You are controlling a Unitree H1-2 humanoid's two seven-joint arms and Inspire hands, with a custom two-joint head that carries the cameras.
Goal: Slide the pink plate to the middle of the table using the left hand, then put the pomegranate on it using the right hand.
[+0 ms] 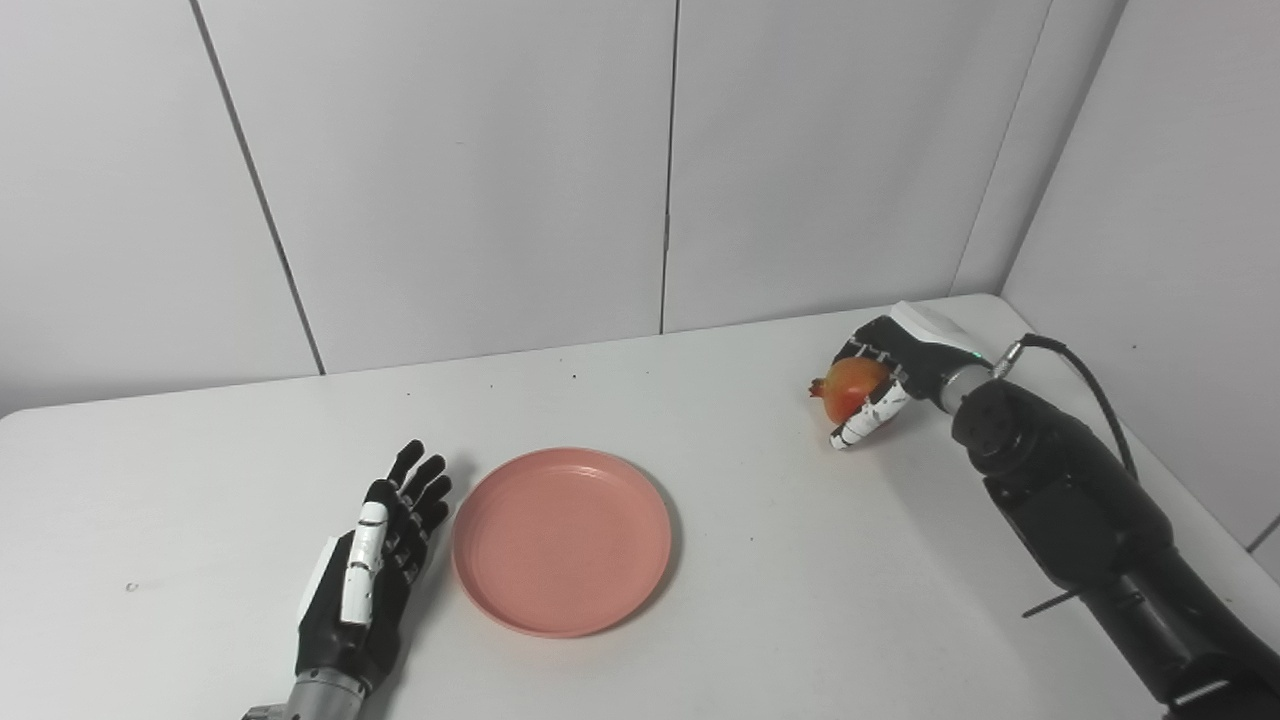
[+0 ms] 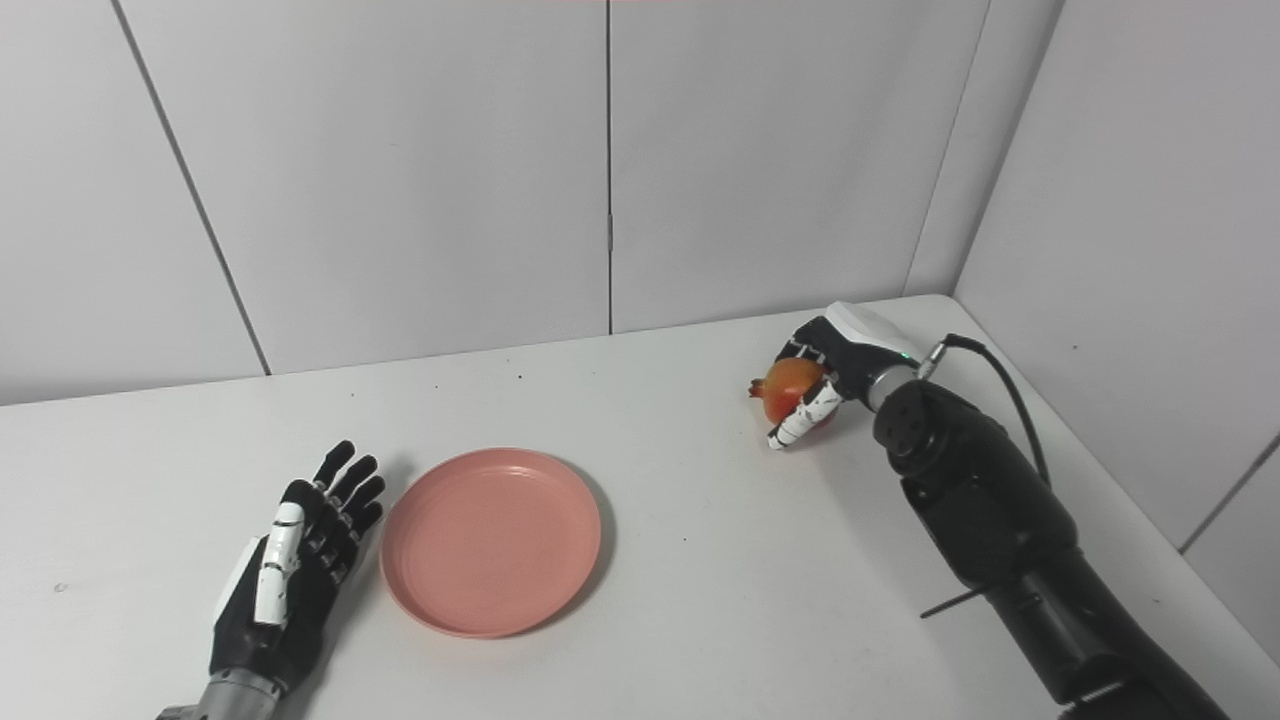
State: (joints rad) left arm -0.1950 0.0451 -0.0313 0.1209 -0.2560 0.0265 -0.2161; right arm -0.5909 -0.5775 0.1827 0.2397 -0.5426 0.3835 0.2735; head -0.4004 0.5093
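Left hand (image 1: 365, 570): black shell, black segmented fingers (image 1: 425, 485); one digit clad in glossy white plates; white panel along the outer edge; silver metal cuff (image 1: 320, 693) at the wrist.

Right hand (image 1: 890, 375): black body, white cover plate on the back with a small green light; white digit speckled with black marks; silver ring at the wrist.

Right arm (image 1: 1090, 530): matte black, bulky rounded housings, round joint just behind the wrist. Black cable (image 1: 1100, 395) with silver plug loops from wrist along the forearm. Thin black rod juts from the forearm's side.
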